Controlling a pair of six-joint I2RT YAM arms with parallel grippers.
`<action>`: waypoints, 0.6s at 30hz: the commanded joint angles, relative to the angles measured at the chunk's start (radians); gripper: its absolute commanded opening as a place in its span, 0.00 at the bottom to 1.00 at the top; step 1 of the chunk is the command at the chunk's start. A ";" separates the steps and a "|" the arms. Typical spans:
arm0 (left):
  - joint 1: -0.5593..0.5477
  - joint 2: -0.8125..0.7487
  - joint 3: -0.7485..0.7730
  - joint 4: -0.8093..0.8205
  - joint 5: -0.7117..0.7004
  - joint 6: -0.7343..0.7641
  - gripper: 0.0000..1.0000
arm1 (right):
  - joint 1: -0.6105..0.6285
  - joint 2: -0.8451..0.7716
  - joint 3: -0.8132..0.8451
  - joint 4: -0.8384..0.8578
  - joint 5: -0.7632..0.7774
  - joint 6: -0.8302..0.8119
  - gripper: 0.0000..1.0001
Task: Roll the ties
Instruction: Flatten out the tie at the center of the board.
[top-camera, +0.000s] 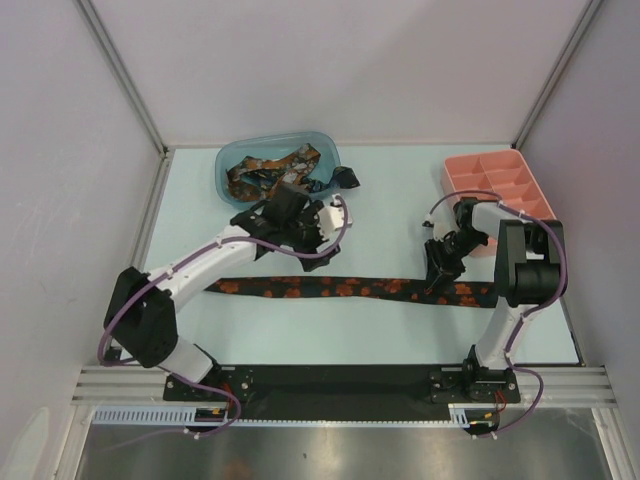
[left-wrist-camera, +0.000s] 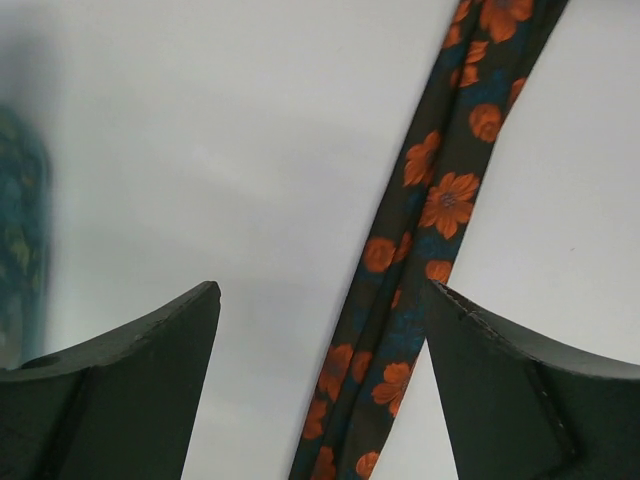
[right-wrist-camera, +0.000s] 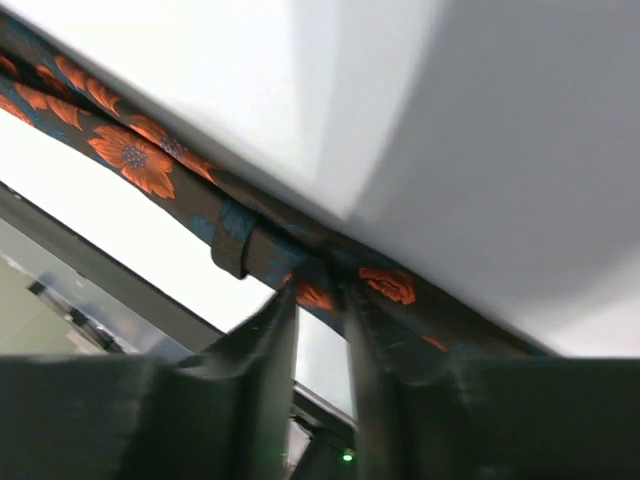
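The desk (top-camera: 380, 200) carries one tie (top-camera: 330, 288) stretched flat and straight from 9 o'clock towards 3 o'clock. It looks laid out full length so that it can be rolled from one end.

At 11 o'clock a blue bowl (top-camera: 222, 170) holds more ties (top-camera: 265, 172) in a loose tangle, probably waiting their turn. At 1 o'clock a pink tray (top-camera: 450, 172) with compartments looks like the place for finished rolls. No bundle shows in it.

The right tool (right-wrist-camera: 320, 290) is closed on the flat tie near its 3 o'clock end, fingers pinched together with the cloth between them. This is likely the start of the roll, where that end needs a firm hold.

The left tool (left-wrist-camera: 325, 290) hangs over the desk just at 6 o'clock of the bowl, fingers spread wide and holding nothing. In its own view the tie runs beneath it, nearer the right finger, and I judge they are apart.
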 joint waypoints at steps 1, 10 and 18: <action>0.086 -0.078 -0.039 -0.037 0.029 -0.033 0.87 | 0.013 -0.006 0.038 -0.007 -0.010 0.006 0.15; 0.362 -0.052 -0.071 -0.371 0.141 0.376 0.94 | -0.067 -0.116 0.034 -0.090 0.127 -0.100 0.00; 0.405 -0.024 -0.177 -0.378 0.106 0.653 0.99 | -0.128 -0.115 0.018 -0.084 0.153 -0.096 0.00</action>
